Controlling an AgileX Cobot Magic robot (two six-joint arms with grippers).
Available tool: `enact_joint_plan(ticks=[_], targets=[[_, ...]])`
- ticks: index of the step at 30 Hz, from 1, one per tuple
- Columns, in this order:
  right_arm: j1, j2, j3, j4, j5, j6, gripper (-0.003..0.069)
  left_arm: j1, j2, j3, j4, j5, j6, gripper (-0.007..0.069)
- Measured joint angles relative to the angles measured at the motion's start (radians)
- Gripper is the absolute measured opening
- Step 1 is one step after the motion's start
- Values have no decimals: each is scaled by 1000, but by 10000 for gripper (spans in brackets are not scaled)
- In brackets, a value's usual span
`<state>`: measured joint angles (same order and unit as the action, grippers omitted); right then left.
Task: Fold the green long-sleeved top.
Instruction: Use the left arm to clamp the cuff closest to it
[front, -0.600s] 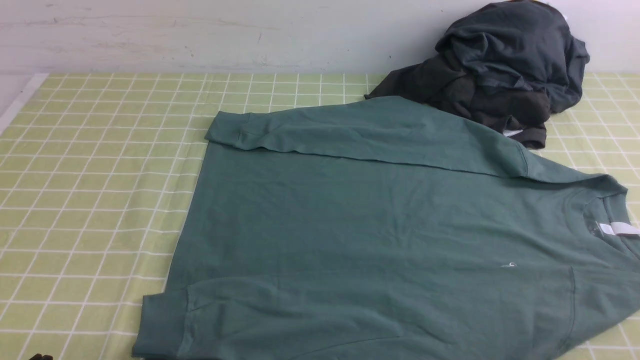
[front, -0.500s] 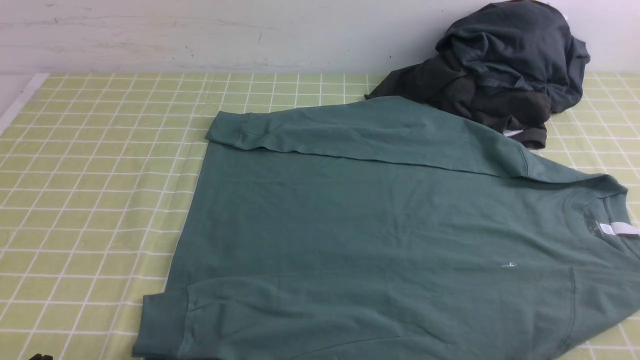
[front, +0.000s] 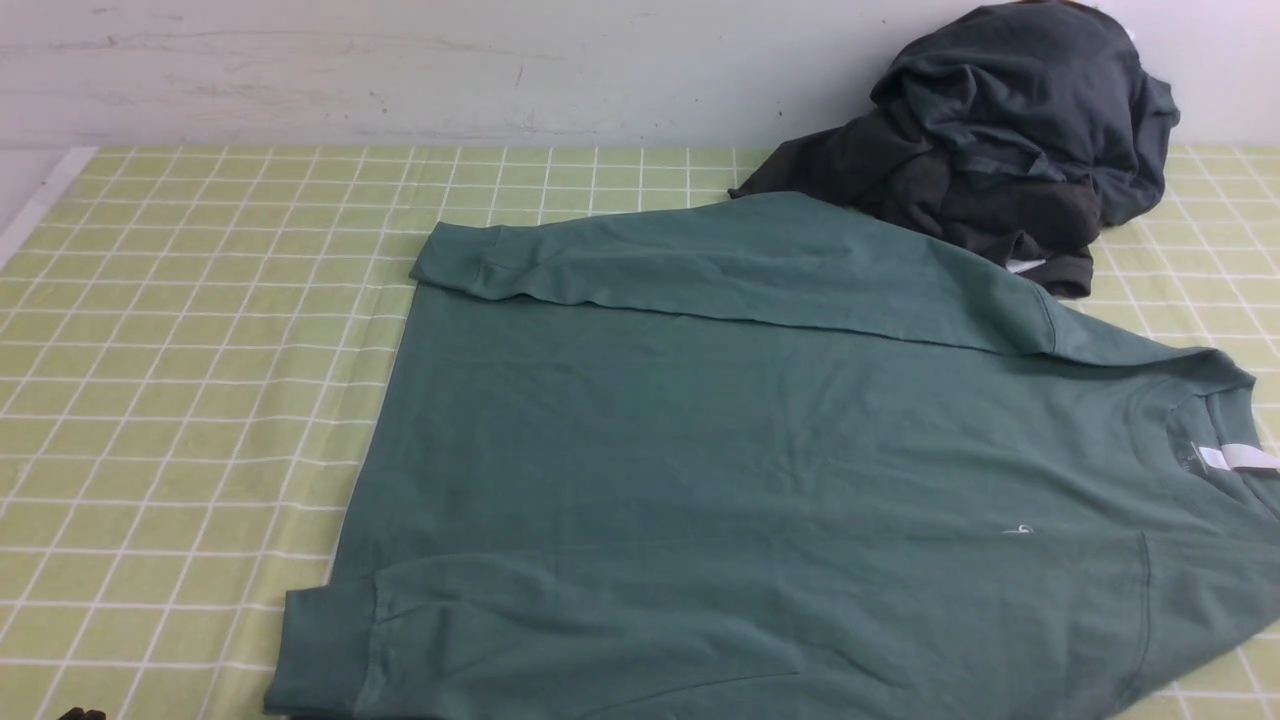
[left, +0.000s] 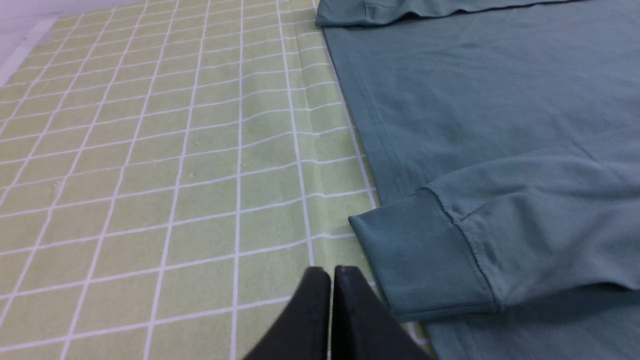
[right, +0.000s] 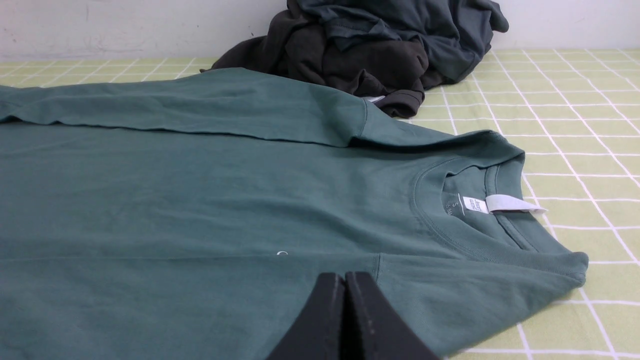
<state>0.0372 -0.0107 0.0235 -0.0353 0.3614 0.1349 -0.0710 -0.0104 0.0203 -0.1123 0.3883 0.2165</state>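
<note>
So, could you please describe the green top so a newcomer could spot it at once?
On the yellow-green checked tablecloth, find the large muted teal-green cotton sweatshirt spread flat. Its sleeves are folded over its body, and a white neck label shows at the collar. Unlike the crumpled dark charcoal-grey clothes heaped behind it, it lies smooth.

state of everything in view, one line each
green long-sleeved top: spread flat, front up, both sleeves folded across the body
dark garments: crumpled in a heap by the wall
left tool: shut, holding nothing
right tool: shut, holding nothing
</note>
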Motion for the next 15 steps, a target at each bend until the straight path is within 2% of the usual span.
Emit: enact_joint_plan(ticks=[15], targets=[[0, 0, 0, 0, 0, 0, -10, 0, 0, 0, 0, -13, 0, -3]])
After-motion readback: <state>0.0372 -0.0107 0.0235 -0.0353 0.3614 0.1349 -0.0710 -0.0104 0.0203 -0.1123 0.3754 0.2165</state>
